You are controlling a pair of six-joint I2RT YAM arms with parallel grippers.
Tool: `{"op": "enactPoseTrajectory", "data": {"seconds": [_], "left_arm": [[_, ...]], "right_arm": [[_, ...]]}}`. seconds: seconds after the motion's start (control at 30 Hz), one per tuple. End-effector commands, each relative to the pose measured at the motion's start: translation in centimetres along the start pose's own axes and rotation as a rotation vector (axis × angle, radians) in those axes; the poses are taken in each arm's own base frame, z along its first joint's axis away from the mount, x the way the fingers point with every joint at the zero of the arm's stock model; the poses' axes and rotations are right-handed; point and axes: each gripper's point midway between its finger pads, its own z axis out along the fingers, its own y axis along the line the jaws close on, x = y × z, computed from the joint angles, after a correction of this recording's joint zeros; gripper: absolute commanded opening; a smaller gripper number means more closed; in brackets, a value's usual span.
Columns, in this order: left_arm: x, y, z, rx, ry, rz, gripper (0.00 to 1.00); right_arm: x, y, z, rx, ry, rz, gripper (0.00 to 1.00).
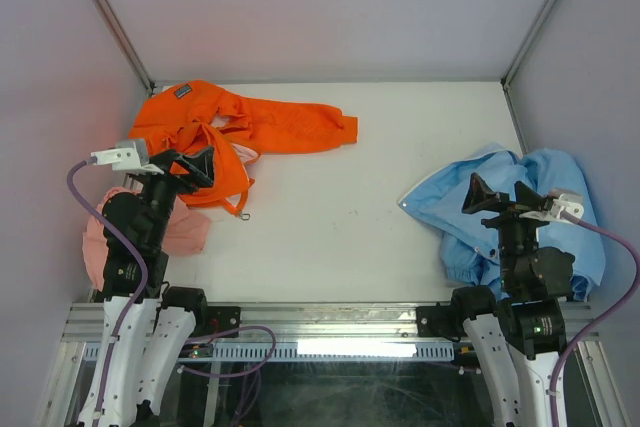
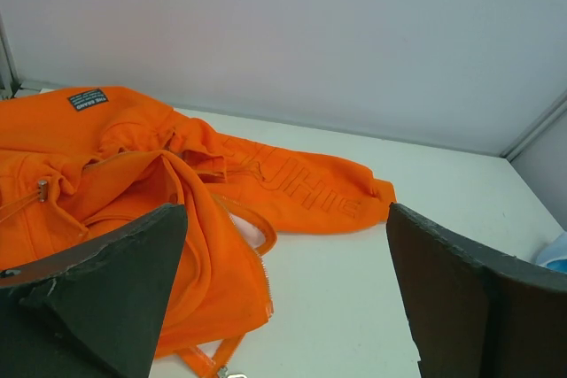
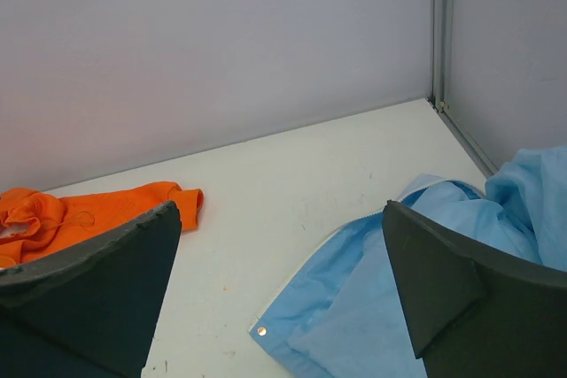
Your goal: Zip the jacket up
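In the top view, the jacket is lying crumpled at the far left of the table, one sleeve stretching rightward and a loose strip trailing off its near edge. The left gripper is hovering over the jacket's near part with its jaws spread wide and holding nothing. A salmon-pink cloth is bunching beside that arm, partly hidden under it. On the right side, well apart from the jacket, the right gripper is hanging over a light blue garment, also wide and empty. The left wrist view is showing what the top view leaves vague: the dark label at the collar, raised lettering along the sleeve, a metal-tipped drawstring, and the front edges lying apart and folded over (the fingers are blocking the lower corners). The right wrist view is taking in the blue garment's snap close below and the jacket's cuff far off at the left edge.
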Motion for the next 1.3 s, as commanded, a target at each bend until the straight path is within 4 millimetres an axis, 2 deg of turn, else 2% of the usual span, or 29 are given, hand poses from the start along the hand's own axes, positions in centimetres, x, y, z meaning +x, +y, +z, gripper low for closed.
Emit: {"op": "enactPoseTrajectory", "data": {"seconds": [0.0,0.4,0.47,0.53,0.63,0.67,0.73,0.87,0.97,1.0,1.13,1.27], "left_arm": [[-1.2,-0.4,0.0,0.024,-0.043,0.02,0.99],[0.0,0.6,1.5,-0.028,0.01,-0.002,0.99],[0.5,1.1,2.3,-0.063,0.039,-0.02,0.99],[1.6,2.7,3.4,-0.157,0.096,-0.05,0.99],[3.8,5.5,5.5,-0.329,0.209,-0.081,0.99],[5.2,6.3,6.5,-0.373,0.264,-0.088,0.99],[6.7,7.0,8.1,-0.419,0.314,-0.113,0.99],[10.4,9.4,11.5,-0.547,0.354,-0.195,0.99],[12.4,11.2,14.6,-0.623,0.38,-0.179,0.99],[13.9,12.2,15.6,-0.66,0.41,-0.161,0.99],[18.4,14.0,18.4,-0.709,0.521,-0.116,0.99],[23.1,14.8,20.4,-0.661,0.644,-0.062,0.98]], "right_arm": [[-1.4,0.8,0.2,-0.034,-0.032,0.002,0.99],[-0.8,0.8,0.5,-0.032,-0.011,0.011,0.99],[-0.7,0.9,0.5,-0.033,-0.008,0.014,0.99],[-0.7,0.9,0.4,-0.033,-0.005,0.017,0.99],[-0.7,1.0,0.3,-0.04,-0.005,0.02,0.99],[-0.7,1.1,0.3,-0.045,-0.007,0.02,0.99],[-0.7,1.2,0.2,-0.054,-0.009,0.021,0.99],[-1.0,1.2,-0.2,-0.06,-0.026,0.025,0.99],[-1.4,1.4,-0.7,-0.076,-0.052,0.03,0.99],[-1.5,1.4,-0.9,-0.082,-0.06,0.032,0.99],[-1.6,1.5,-1.1,-0.091,-0.067,0.035,0.99],[-1.8,1.4,-1.3,-0.088,-0.08,0.037,0.99]]}}
